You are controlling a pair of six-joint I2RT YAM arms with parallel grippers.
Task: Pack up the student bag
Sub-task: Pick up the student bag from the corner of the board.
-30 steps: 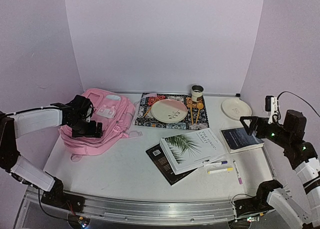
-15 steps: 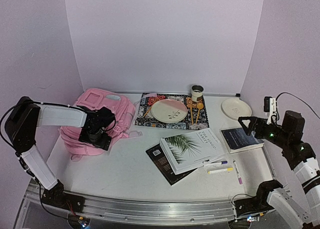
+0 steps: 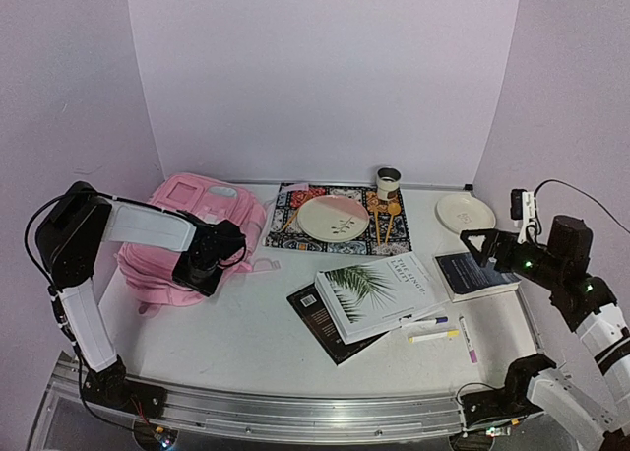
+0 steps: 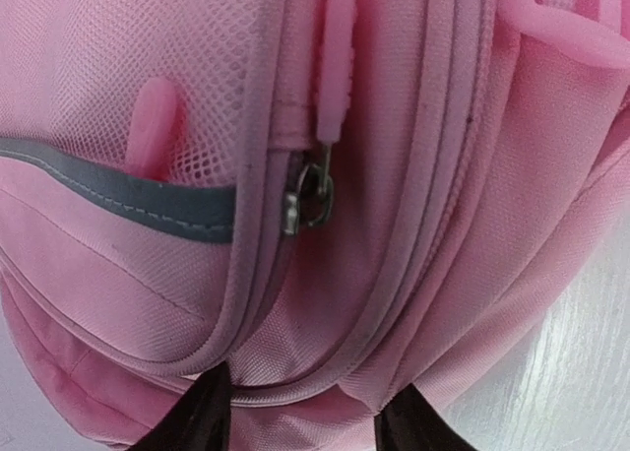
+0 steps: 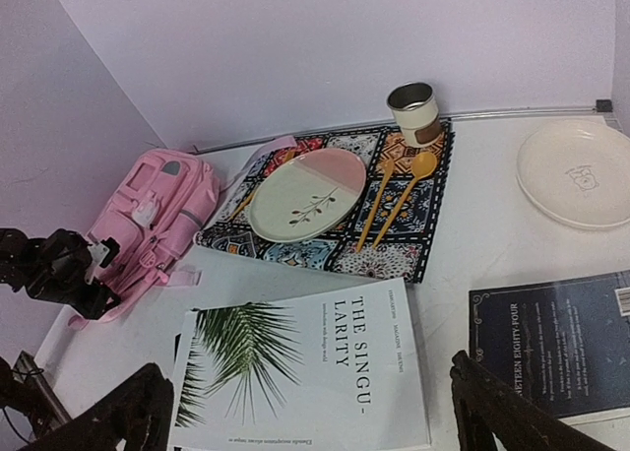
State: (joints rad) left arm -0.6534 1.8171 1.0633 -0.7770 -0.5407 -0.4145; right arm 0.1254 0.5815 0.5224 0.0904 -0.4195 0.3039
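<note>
The student bag [image 3: 197,215] is a soft pink backpack lying at the back left of the table; it also shows small in the right wrist view [image 5: 157,210]. My left gripper [image 3: 202,274] is down at the bag's near right edge. In the left wrist view the bag [image 4: 394,175] fills the frame, with a metal zip pull [image 4: 307,190] in the middle, and my left gripper [image 4: 305,421] has a fold of the pink fabric pinched between its dark fingers. My right gripper [image 3: 482,244] hangs open above the right side of the table, with nothing between its fingers [image 5: 502,412].
A white palm-leaf book [image 3: 379,291] lies on a black book [image 3: 320,318] mid-table, with a dark blue book [image 3: 474,272] to its right. Three markers [image 3: 433,336] lie near the front. Behind is a patterned placemat [image 3: 340,229] with plate, spoons and cup [image 3: 389,182], and a white plate [image 3: 465,213].
My left arm swung off the top of the bag, down to its near right edge, and its jaws narrowed onto the fabric. The right gripper drifted slightly left, still open.
</note>
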